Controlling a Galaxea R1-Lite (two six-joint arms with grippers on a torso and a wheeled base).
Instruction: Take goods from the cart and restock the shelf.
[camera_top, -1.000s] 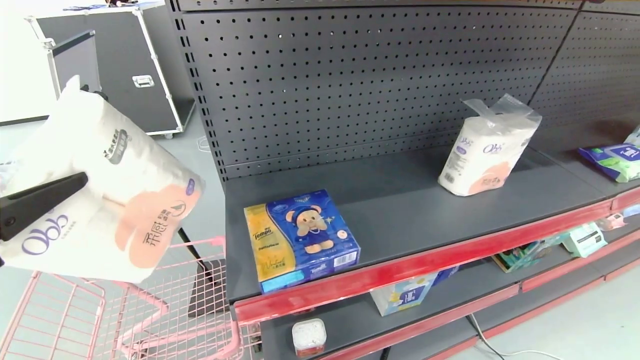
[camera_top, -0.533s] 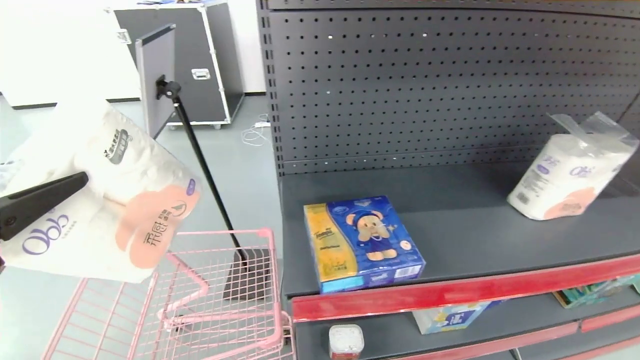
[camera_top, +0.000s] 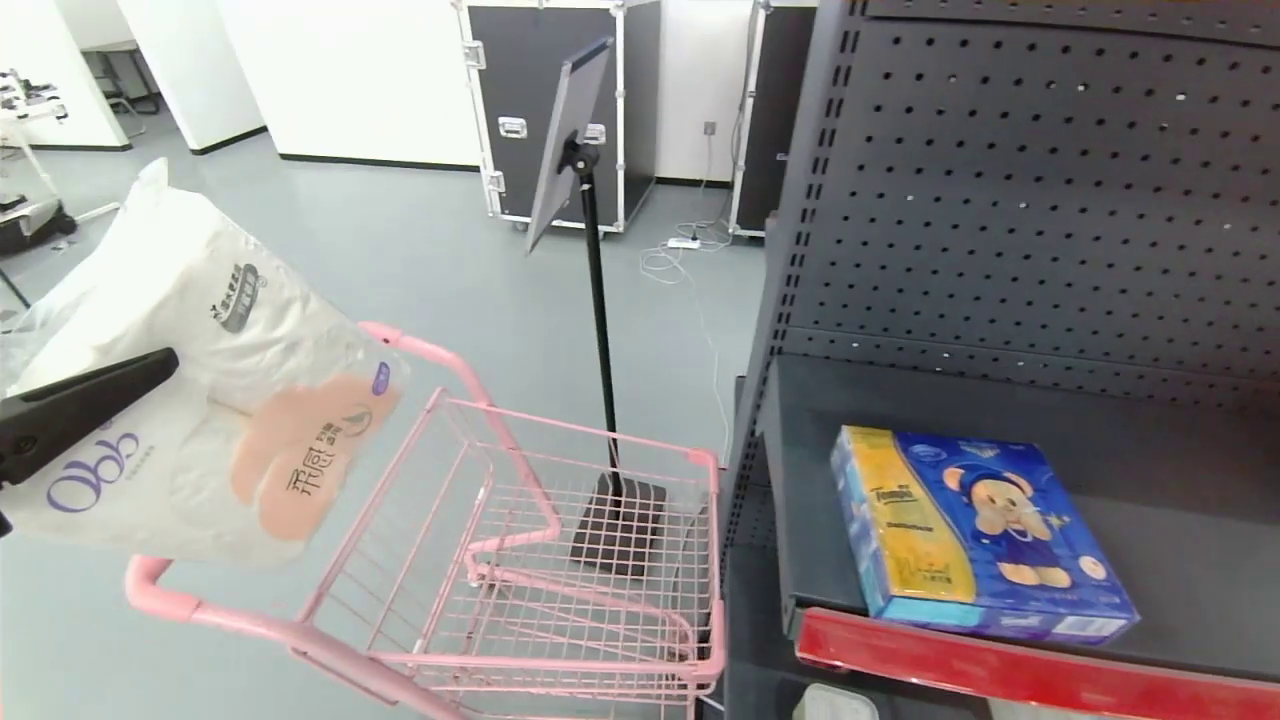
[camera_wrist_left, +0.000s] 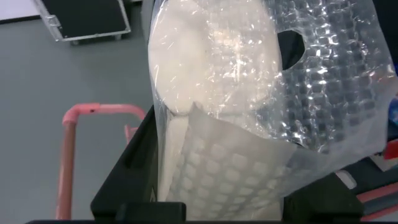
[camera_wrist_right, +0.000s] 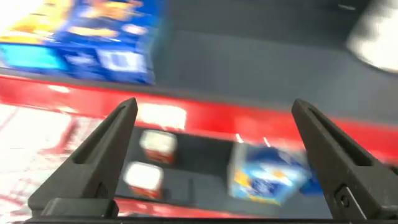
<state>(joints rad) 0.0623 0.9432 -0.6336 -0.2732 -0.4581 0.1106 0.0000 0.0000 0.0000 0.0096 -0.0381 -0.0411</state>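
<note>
Above the floor (camera_top: 400, 260) beside the cart (camera_top: 600, 440), our left claw (camera_top: 150, 375) is clamped on the pack (camera_top: 240, 420), right claw (camera_wrist_right: 214, 106) apart, so we should swing it level onto the shelf (camera_top: 1180, 540), clear of the box (camera_top: 980, 530).

Mock shop aisle inside a plain hall, prob. a test lab. Retail gondola shelf (camera_top: 1180, 470) at 3 o'clock w/ perforated pegboard back (camera_top: 1000, 230) and red price rail (camera_top: 1000, 668) along the front, tissue box (camera_top: 975, 530) stocked on it. Pink wire shopping cart (camera_top: 580, 437) at 6. Up at 12: metal-edged flight cases (camera_top: 520, 90), sign panel on a stand (camera_top: 597, 300), cables on the grey floor (camera_top: 400, 250), white walls.
</note>
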